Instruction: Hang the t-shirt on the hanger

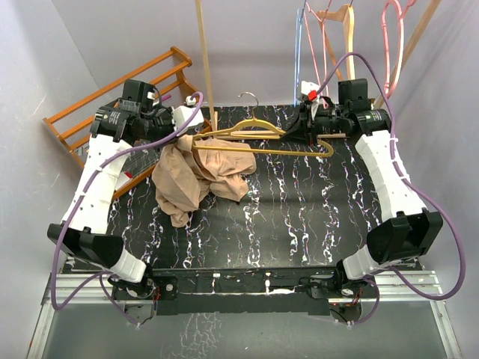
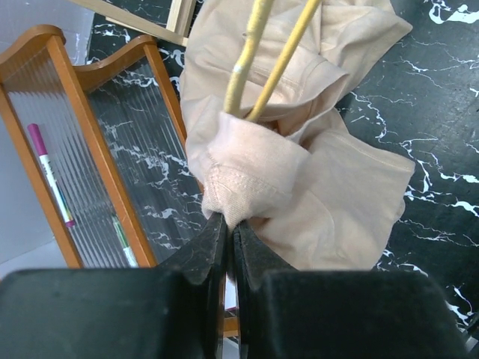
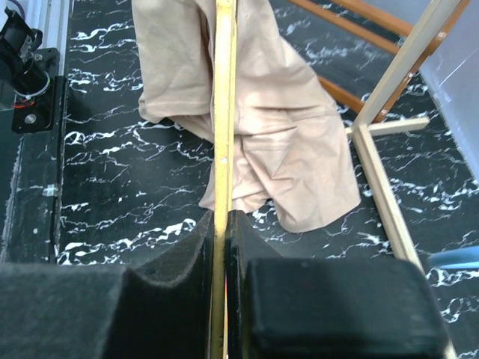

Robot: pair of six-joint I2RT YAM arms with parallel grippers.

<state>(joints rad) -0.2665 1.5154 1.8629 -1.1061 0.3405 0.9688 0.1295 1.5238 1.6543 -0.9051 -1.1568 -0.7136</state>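
The tan t-shirt [image 1: 196, 178] lies bunched on the black marbled table, its upper part draped over the left end of the mustard-yellow hanger [image 1: 258, 129]. At that end my left gripper [image 1: 187, 137] is shut on a folded hem of the t-shirt [image 2: 254, 168]. Its jaws pinch the cloth just below the two hanger rods [image 2: 253, 60], as the left wrist view shows for the left gripper [image 2: 229, 223]. My right gripper [image 1: 307, 127] is shut on the hanger near its right shoulder. The right wrist view has the right gripper [image 3: 222, 218] clamped on the yellow bar [image 3: 223, 112], the t-shirt [image 3: 288, 142] hanging beyond.
An orange wooden rack [image 1: 112, 105] with ribbed panel and markers [image 2: 49, 173] stands at the left table edge. A wooden stand pole [image 1: 203, 60] rises at the back. Pink [image 1: 393, 30], wooden [image 1: 338, 19] and blue [image 1: 299, 45] hangers hang at the back right.
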